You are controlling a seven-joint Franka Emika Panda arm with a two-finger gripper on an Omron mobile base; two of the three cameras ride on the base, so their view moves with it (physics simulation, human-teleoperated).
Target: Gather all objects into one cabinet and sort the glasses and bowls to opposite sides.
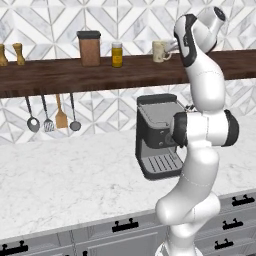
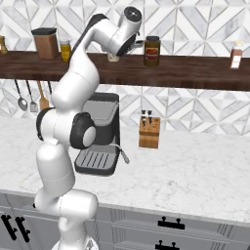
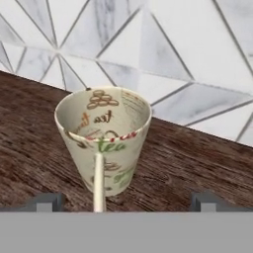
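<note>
A cream mug (image 3: 103, 138) with printed tea lettering stands upright on the long dark wooden shelf (image 3: 197, 158), its thin handle turned toward the hand camera. My gripper (image 3: 126, 201) is open, one fingertip low on each side of the mug and neither touching it. From the left base view, the mug (image 1: 160, 51) sits on the shelf (image 1: 60, 75) just left of my raised arm. The right base view has the hand (image 2: 131, 47) at shelf height, covering most of the mug (image 2: 113, 57). The cabinet, the bowls and the red cup are out of view.
On the shelf stand a brown canister (image 1: 89, 48), a yellow jar (image 1: 117, 55), a dark jar (image 2: 152, 51) and a small bottle (image 2: 236, 54). Utensils (image 1: 50, 117) hang beneath it. A coffee machine (image 1: 157, 135) and a knife block (image 2: 149, 132) sit on the marble counter (image 1: 60, 180).
</note>
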